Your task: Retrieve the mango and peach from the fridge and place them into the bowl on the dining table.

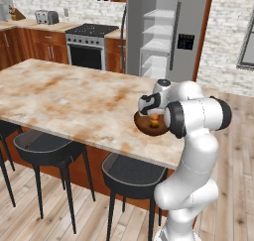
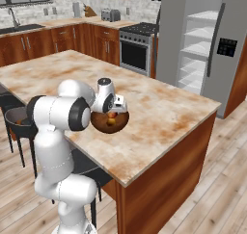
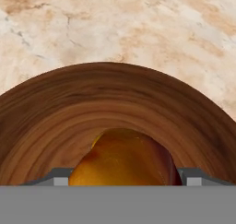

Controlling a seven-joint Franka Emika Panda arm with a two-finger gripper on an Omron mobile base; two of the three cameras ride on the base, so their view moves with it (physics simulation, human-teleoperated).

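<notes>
Over the worktop's near edge, left to right: stools (image 1: 47, 148), then the bowl (image 2: 110, 121) on the dining table (image 1: 69, 93), with the claw (image 3: 124, 174) directly above it. Claw tips stand wide either side of an orange-yellow fruit (image 3: 123, 159), mango or peach I can't tell; whether it's gripped or resting in the bowl is unclear. Fruit lies straight ahead of the claw, inside the bowl. Fridge (image 2: 207, 40) stands open far right, shelves bare.
</notes>
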